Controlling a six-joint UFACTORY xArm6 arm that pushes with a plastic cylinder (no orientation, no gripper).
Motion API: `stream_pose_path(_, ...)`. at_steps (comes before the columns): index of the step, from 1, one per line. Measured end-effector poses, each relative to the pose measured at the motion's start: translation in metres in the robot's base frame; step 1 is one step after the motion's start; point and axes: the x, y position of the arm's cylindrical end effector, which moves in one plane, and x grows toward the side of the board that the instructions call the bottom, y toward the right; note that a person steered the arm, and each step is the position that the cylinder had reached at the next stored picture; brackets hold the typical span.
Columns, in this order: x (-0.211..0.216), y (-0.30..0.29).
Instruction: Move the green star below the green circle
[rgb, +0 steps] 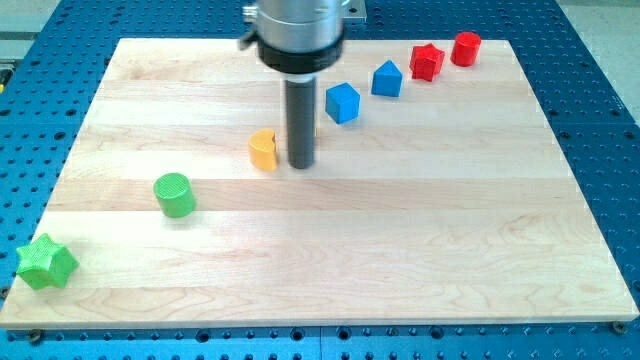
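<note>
The green star (45, 263) lies at the board's bottom left corner. The green circle (175, 194) stands up and to the right of it, left of the board's middle. My tip (300, 165) rests on the board near the centre, well to the right of both green blocks and just right of a yellow block (263, 149). It touches neither green block.
A blue cube (342, 102) and a blue triangular block (387, 79) lie up and right of my tip. A red star (427, 62) and a red cylinder (465, 48) sit near the top right. The wooden board (400, 260) lies on a blue perforated table.
</note>
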Motion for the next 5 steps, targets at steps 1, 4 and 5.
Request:
stream_pose_path(1,0.0,-0.054)
stream_pose_path(4,0.101,-0.02)
stream_pose_path(5,0.093,-0.05)
